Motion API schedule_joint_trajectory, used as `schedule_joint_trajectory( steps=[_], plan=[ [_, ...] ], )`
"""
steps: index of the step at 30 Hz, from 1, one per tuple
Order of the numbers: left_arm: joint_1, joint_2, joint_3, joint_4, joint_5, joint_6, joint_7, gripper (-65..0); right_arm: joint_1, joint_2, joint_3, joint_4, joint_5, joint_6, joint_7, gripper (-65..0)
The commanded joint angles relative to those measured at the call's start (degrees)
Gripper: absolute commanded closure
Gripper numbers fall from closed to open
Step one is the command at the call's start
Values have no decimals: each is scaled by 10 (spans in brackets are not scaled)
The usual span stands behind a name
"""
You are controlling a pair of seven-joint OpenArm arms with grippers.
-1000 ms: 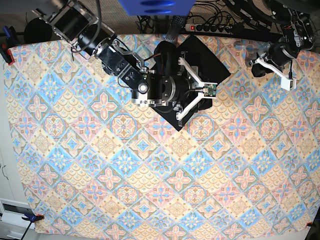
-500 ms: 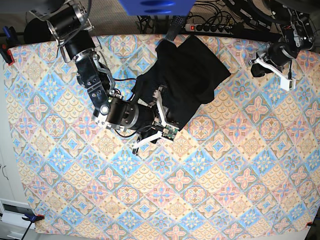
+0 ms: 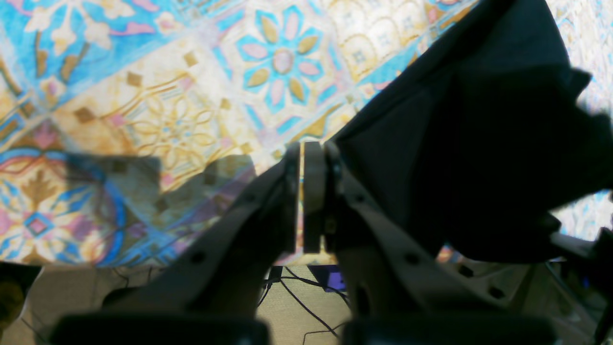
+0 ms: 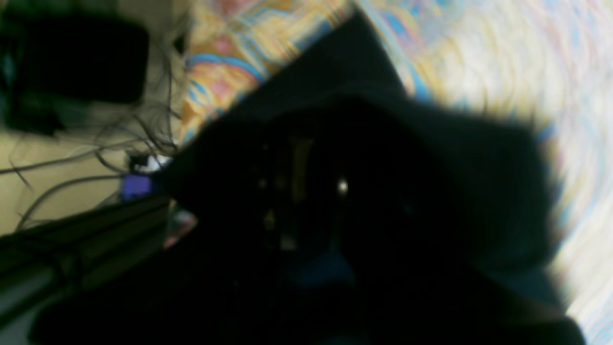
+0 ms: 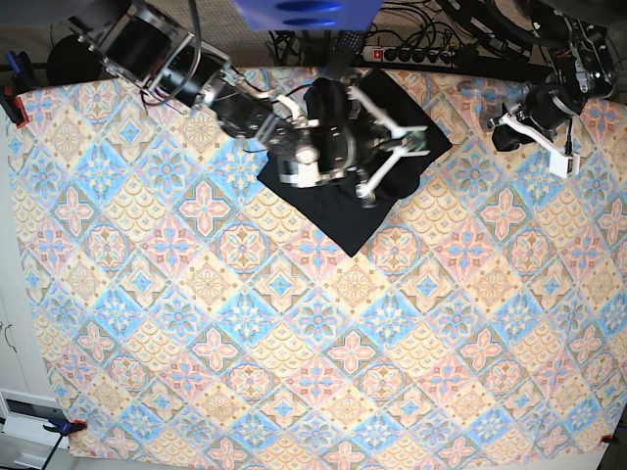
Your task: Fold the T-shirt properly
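Note:
The black T-shirt (image 5: 367, 211) lies folded in a diamond shape at the back middle of the patterned tablecloth (image 5: 294, 343). My right arm reaches in from the back left, and its gripper (image 5: 407, 147) hovers over the shirt's upper right part. The right wrist view is blurred and dark, filled with black fabric (image 4: 431, 191), so I cannot tell how the jaws stand or whether they hold cloth. My left gripper (image 5: 502, 135) is at the back right, apart from the shirt. In the left wrist view it (image 3: 301, 149) is shut on nothing, with the shirt (image 3: 479, 143) off to its right.
A power strip (image 5: 411, 54) and cables lie just behind the table's back edge. A red clamp (image 5: 10, 103) holds the cloth at the left edge. Floor and cables (image 3: 306, 297) show below the left gripper.
The right arm was over the shirt a second ago. It swung down-left to the shirt's lower left edge, then came back over the upper part. The left arm has not moved.

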Motion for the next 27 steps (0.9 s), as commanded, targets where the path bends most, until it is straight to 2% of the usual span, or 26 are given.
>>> schedule_joint_trajectory(
  steps=[1,4,6,13,14,16,22,25,27],
  plan=[
    [1,-7,-3,8,-6,-2,-8,-7,24,-31,-19,-1,11,-4,33,-75],
    [3,-7,-3,10,-6,-2,-8,-7,56,-62,-62,-48,11,-4,62,-75],
    [5,-7,-3,11,-6,-2,-7,-7,68,-71,-72,-75,11,-4,77,-75],
    [6,-7,-3,11,-7,-2,-4,-7,74,-69,-70,-53,12,-4,82,-74],
    [7,-7,-3,11,-8,-2,-4,-7,75,-63,-61,-36,12,-4,82,-73],
    [14,-7,-2,11,-9,-2,-3,-7,73,-31,-27,-4,12,-4,82,-73],
    [33,-10,13,27,-10,-3,-7,-7,22,61,134,93,14,-4,78,-74],
    [42,-10,13,51,-9,-3,-4,-7,-7,92,196,103,13,-4,47,-74],
    [52,-11,13,69,-9,-3,-6,-7,-23,118,210,104,13,-4,36,-74]
  ],
)
